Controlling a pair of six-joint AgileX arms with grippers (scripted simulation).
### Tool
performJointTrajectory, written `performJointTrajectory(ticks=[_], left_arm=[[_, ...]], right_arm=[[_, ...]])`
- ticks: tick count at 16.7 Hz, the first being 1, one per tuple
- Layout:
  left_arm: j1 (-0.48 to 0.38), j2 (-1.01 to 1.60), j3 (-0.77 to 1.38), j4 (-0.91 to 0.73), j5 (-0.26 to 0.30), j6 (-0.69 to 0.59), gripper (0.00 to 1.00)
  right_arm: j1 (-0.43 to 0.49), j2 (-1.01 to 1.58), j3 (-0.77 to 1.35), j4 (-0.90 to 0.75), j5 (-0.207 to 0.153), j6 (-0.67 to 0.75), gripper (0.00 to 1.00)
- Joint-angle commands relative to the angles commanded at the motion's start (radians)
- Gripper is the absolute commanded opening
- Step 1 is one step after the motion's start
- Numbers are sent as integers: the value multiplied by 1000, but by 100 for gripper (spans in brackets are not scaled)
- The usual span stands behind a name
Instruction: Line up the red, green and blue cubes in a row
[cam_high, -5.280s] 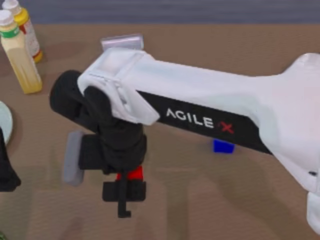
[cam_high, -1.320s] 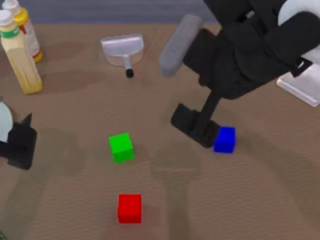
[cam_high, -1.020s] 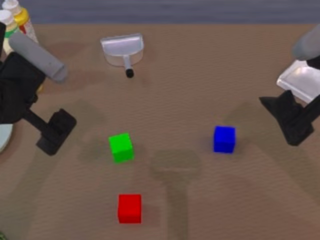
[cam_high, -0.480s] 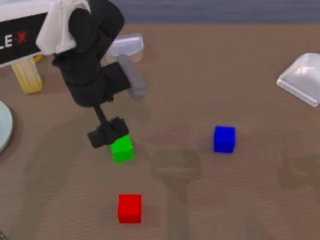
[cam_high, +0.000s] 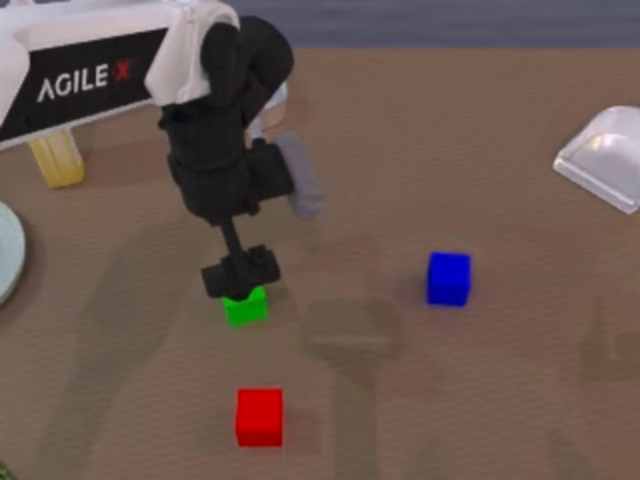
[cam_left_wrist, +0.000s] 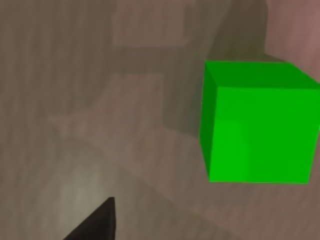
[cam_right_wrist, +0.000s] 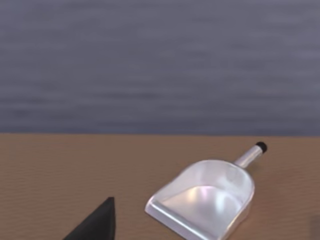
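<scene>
Left gripper (cam_high: 240, 275) hangs just over the green cube (cam_high: 246, 306); whether its fingers are parted cannot be told. Red cube (cam_high: 259, 416) lies nearer the front, blue cube (cam_high: 448, 278) well right. One scoop (cam_right_wrist: 205, 197) lies empty.

"Where was the left arm?"
"It reached in from the upper left, wrist bent down, its left gripper (cam_high: 240, 280) low over the desk's middle-left."
"And the right?"
"Out of the top view."
</scene>
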Motion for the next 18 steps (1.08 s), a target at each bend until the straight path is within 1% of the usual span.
performJointTrajectory(ticks=[4,11,16,18], left_arm=[[3,7,-13,18,0,1,100],[2,107,-148,259,1,2,100],[1,115,-156,271,1,3,100],[1,115,-156,271,1,3,85]], right_arm=[[0,0,0,0,0,0,100],[0,0,0,0,0,0,100],[0,0,0,0,0,0,100],[0,0,0,0,0,0,100]])
